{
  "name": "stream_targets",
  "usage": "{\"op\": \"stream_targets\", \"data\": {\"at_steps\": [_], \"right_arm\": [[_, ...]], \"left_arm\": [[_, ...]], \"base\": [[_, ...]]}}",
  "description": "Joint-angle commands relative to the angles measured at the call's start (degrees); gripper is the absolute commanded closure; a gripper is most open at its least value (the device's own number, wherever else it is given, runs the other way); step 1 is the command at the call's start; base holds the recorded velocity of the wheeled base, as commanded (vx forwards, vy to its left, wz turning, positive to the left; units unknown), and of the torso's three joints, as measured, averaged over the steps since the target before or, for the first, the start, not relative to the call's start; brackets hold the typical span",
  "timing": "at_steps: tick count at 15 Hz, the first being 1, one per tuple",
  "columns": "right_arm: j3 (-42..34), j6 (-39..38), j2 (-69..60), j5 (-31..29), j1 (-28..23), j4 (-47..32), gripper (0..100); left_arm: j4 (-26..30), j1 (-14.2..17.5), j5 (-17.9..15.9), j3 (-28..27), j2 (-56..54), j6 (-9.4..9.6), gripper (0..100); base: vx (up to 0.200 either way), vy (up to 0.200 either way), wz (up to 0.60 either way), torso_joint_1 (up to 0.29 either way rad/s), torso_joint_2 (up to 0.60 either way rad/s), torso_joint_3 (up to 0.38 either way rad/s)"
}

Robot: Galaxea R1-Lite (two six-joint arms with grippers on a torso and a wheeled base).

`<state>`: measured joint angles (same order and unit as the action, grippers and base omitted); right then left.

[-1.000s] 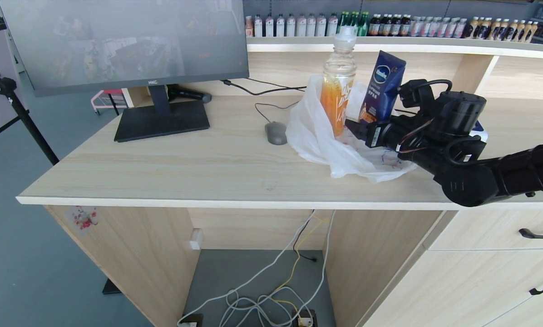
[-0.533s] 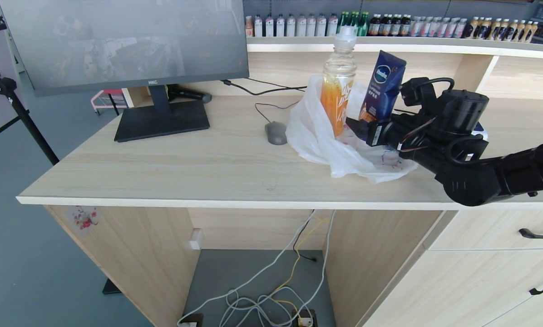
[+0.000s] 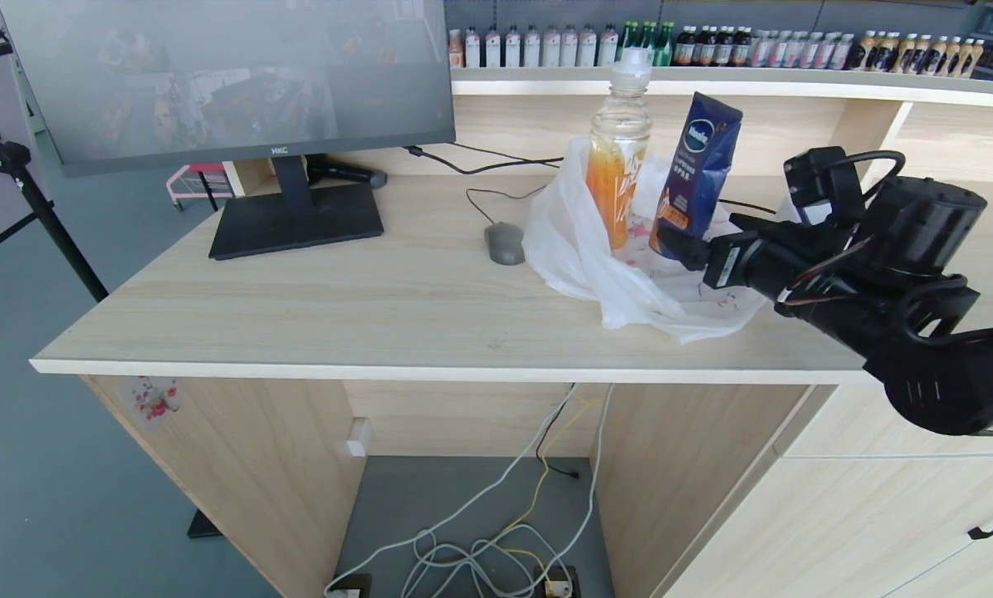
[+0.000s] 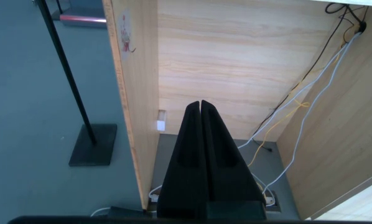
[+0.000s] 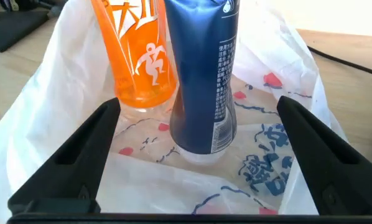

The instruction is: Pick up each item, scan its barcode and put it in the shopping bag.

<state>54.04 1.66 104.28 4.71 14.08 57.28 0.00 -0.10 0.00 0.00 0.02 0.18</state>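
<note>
My right gripper [image 3: 702, 230] hangs right of centre in the head view, jaws spread wide and empty, just beside the white shopping bag [image 3: 575, 249] on the wooden counter [image 3: 339, 291]. An orange drink bottle [image 3: 618, 166] and a dark blue tube [image 3: 700, 158] stand upright in it. My left gripper [image 4: 201, 112], jaws pressed together, hangs low beside the counter's side panel

The thin white plastic shopping bag [image 3: 575, 249] carries red and blue printed marks. The clear plastic bottle [image 3: 619, 158] is orange below, its label figured in white. The tall dark blue tube [image 3: 700, 162] has an orange band low down.
</note>
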Motion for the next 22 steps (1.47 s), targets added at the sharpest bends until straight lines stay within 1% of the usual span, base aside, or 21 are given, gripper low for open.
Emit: {"op": "stream_targets", "data": {"at_steps": [1,2,3,5,6,8,10,12,14,16,18,19,20,22], "right_arm": [[-12.8,-0.6,-10.0,0.0,0.2,7.0,0],[-15.1,-1.2,-11.4,0.0,0.2,8.2,0],[-21.8,-1.9,-15.9,-0.2,0.2,11.6,0],[-28.3,-2.1,-23.4,-0.2,0.1,13.6,0],[-32.5,-2.2,-28.2,0.1,0.2,13.6,0],[-42.9,-3.9,-38.4,0.6,0.2,13.4,0],[-54.0,-4.1,-47.9,0.1,0.2,12.2,0],[-54.0,-4.5,-55.1,-0.5,0.2,2.8,0],[-54.0,-4.8,-68.2,-0.5,0.2,-14.5,0],[-54.0,-3.1,-77.5,-0.5,0.1,-28.3,0],[-54.0,-0.9,-88.0,-0.5,0.1,-43.9,0],[-54.0,0.4,-91.1,-0.4,0.2,-48.4,0],[-53.5,1.1,-97.3,-0.4,0.5,-56.1,0],[-53.6,1.2,-96.7,-0.7,-2.7,-55.4,0]], "left_arm": [[0.0,0.0,0.0,0.0,0.0,-0.01,100],[0.0,0.0,0.0,0.0,0.0,-0.01,100],[0.0,0.0,0.0,0.0,0.0,-0.01,100],[0.0,0.0,0.0,0.0,0.0,-0.01,100],[0.0,0.0,0.0,0.0,0.0,-0.01,100],[0.0,0.0,0.0,0.0,0.0,-0.01,100],[0.0,0.0,0.0,0.0,0.0,-0.01,100],[0.1,0.0,0.0,0.0,0.0,0.08,100],[0.1,0.0,0.0,0.0,0.0,0.17,100],[0.0,0.0,0.0,0.0,0.0,0.08,100],[0.0,0.0,0.0,0.0,0.0,0.08,100],[0.1,0.0,0.0,0.0,0.0,0.08,100],[0.1,0.0,0.0,0.0,0.0,-0.01,100],[0.0,0.0,0.0,0.0,0.0,-0.09,100]], "base": [[0.000,0.000,0.00,0.000,0.00,0.000],[0.000,0.000,0.00,0.000,0.00,0.000],[0.000,0.000,0.00,0.000,0.00,0.000],[0.000,0.000,0.00,0.000,0.00,0.000],[0.000,0.000,0.00,0.000,0.00,0.000],[0.000,0.000,0.00,0.000,0.00,0.000],[0.000,0.000,0.00,0.000,0.00,0.000],[0.000,0.000,0.00,0.000,0.00,0.000],[0.000,0.000,0.00,0.000,0.00,0.000],[0.000,0.000,0.00,0.000,0.00,0.000],[0.000,0.000,0.00,0.000,0.00,0.000],[0.000,0.000,0.00,0.000,0.00,0.000],[0.000,0.000,0.00,0.000,0.00,0.000],[0.000,0.000,0.00,0.000,0.00,0.000]]}}
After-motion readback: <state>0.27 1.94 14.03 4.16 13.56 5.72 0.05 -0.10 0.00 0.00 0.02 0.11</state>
